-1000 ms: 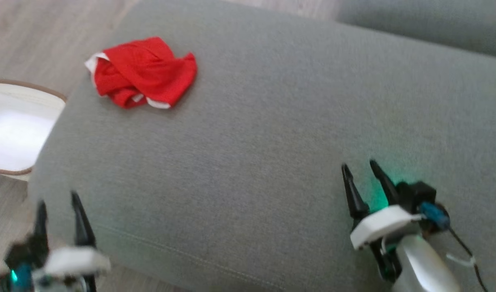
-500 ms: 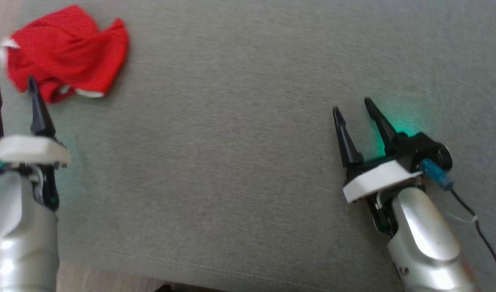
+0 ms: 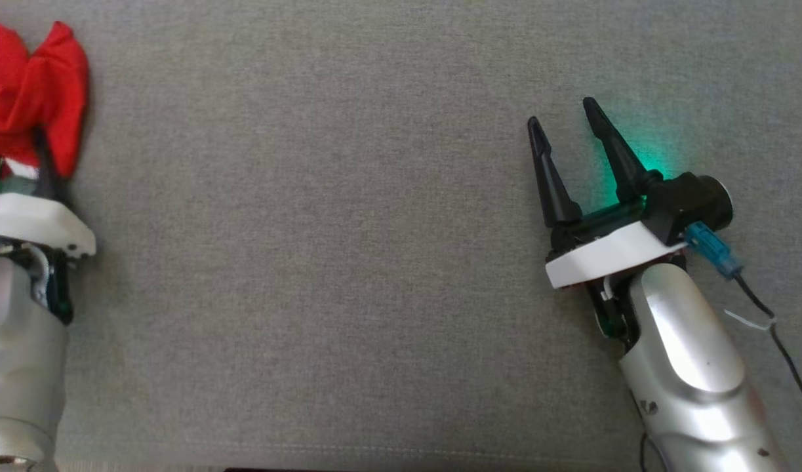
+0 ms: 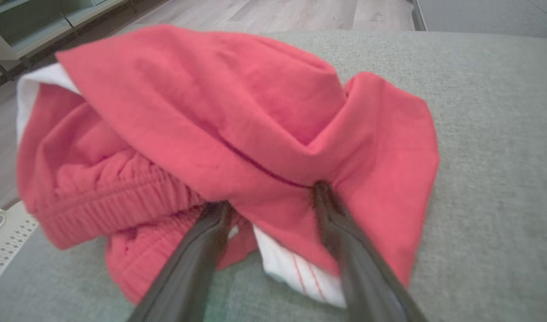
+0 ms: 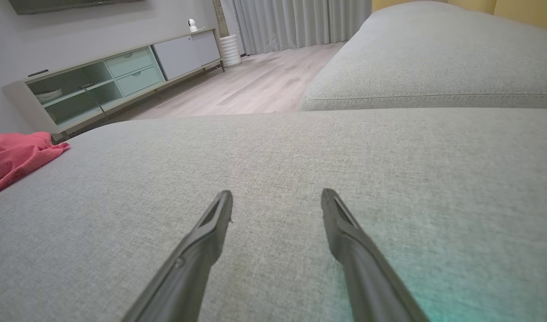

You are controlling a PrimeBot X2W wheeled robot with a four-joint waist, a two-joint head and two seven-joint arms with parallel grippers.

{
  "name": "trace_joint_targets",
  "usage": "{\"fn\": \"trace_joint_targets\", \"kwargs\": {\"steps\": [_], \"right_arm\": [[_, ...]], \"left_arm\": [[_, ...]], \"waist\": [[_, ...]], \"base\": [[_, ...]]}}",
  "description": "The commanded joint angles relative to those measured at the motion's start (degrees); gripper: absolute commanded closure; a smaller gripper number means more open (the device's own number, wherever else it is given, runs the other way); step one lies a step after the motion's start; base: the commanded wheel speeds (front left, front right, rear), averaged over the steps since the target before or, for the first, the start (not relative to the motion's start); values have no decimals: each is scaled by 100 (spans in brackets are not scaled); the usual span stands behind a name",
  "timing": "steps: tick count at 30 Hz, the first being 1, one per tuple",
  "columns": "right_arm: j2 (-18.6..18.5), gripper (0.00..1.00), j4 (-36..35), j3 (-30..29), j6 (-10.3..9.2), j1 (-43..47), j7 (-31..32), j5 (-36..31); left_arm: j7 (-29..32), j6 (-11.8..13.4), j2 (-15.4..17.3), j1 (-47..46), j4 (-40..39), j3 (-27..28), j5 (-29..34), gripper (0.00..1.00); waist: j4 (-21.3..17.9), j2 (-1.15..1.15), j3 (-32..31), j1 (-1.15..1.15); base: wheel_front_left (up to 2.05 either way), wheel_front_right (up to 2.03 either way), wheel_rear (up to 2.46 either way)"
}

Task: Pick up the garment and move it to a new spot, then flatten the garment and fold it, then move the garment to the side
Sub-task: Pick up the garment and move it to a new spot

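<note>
Spread-fingered left gripper [image 4: 271,199] is pressing into the crumpled red garment [image 3: 33,85], upper left; right gripper [image 3: 562,111] is gaping over woven grey cushion [image 3: 309,262].

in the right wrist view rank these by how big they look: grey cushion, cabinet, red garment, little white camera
1. grey cushion
2. cabinet
3. red garment, cut off at the picture's edge
4. white camera
The cabinet stands farther off, so real sizes are unsure.

Both arms are silvery, rounded forearms [image 3: 689,367] capped by white wrist plates [image 3: 610,259], each bearing two long, tapering black fingers [image 3: 550,177] (the right one also trails a blue plug [image 3: 712,246] and thin black cable [image 3: 794,370]).
</note>
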Motion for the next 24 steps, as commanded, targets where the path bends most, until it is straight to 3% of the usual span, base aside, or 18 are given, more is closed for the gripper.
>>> {"fn": "trace_joint_targets", "kwargs": {"steps": [1, 8, 15, 20, 24], "right_arm": [[-17, 0, 139, -51, -5, 154, 14, 30], [-17, 0, 170, -88, -5, 176, 14, 189], [-17, 0, 239, 124, -5, 297, 14, 619], [-17, 0, 247, 242, -5, 395, 14, 874], [-17, 0, 241, 291, -5, 426, 14, 1016]], "left_arm": [[74, 10, 277, -10, 84, -54, -119, 100], [-112, 9, 581, -199, -358, -411, -327, 100], [-130, 9, 789, -355, -2094, -805, -353, 100], [-131, 9, 495, -316, -2948, -1300, -294, 100], [-132, 9, 83, -215, -3396, -1769, -345, 100]], "waist": [[-15, 0, -28, 1], [-17, 0, -342, 1], [-255, 0, -903, 1], [-680, 0, -1221, 1], [-1109, 0, -1320, 1]], "base": [[0, 0, 0], [0, 0, 0], [0, 0, 0], [0, 0, 0], [0, 0, 0]]}}
